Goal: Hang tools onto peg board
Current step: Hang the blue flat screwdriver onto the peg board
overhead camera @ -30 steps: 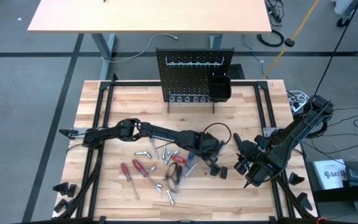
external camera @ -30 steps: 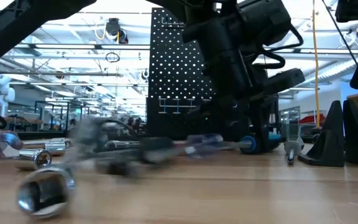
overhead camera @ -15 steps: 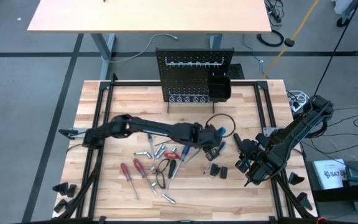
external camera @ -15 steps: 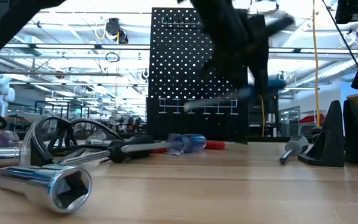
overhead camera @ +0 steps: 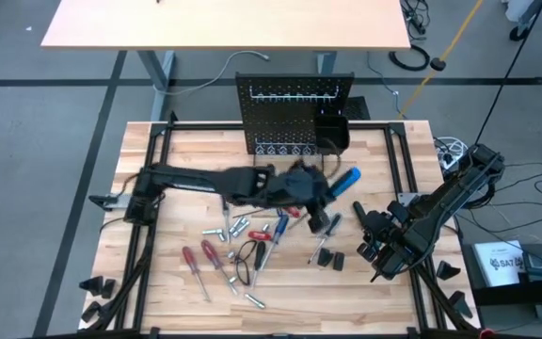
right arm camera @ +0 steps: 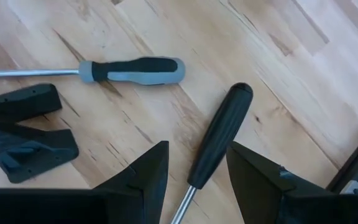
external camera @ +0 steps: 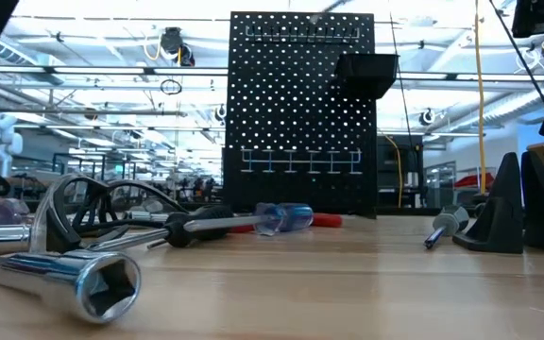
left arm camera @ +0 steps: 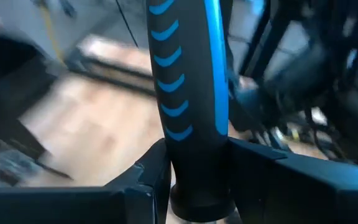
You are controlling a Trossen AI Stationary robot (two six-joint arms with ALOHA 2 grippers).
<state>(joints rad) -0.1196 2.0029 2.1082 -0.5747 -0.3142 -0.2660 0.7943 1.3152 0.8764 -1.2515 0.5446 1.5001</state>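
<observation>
left tool (left arm camera: 194,186): clenched on blue-handled screwdriver (overhead camera: 345,180) | right tool (right arm camera: 194,186): fingers apart, well above black-handled screwdriver (right arm camera: 219,134), not gripping

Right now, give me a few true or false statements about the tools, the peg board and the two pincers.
1. The left pincer grips a blue-and-black screwdriver. True.
2. The right pincer holds that screwdriver. False: its fingers hover well above a black handle lying on the table.
3. The peg board lies flat. False: it stands upright.
4. Red-handled screwdrivers lie on the table. True.
</observation>
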